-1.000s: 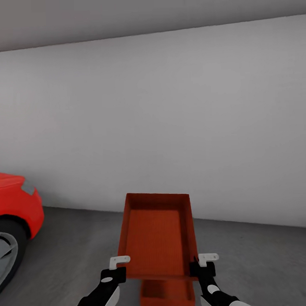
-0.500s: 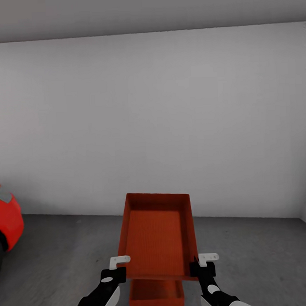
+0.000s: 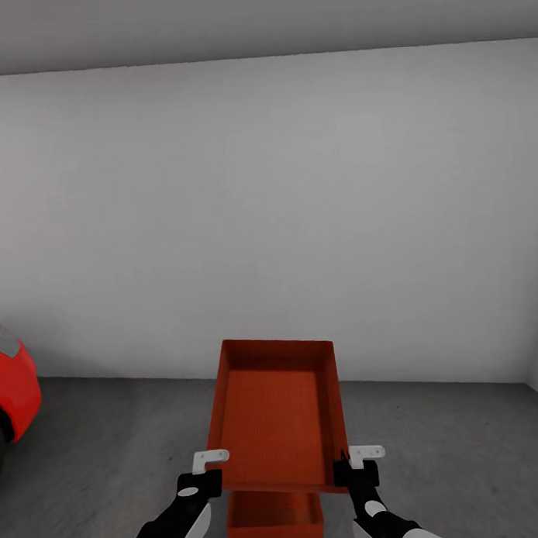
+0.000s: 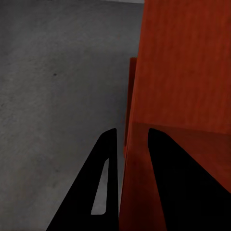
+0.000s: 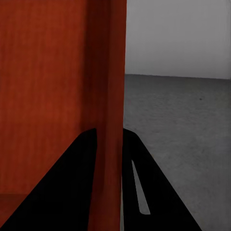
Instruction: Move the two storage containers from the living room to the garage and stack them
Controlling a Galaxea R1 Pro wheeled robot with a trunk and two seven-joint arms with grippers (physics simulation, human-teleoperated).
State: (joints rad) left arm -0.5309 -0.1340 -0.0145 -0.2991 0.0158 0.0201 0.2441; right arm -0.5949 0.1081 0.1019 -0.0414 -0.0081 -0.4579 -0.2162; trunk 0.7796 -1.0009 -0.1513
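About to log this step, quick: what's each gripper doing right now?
Left gripper: shut on the held bin's left wall.
Right gripper: shut on its right wall.

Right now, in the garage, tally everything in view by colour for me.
Orange-red: 2 (held storage container, storage container on the floor)
Glossy red: 1 (car)
Black and white: 2 (left gripper, right gripper)
Total: 5
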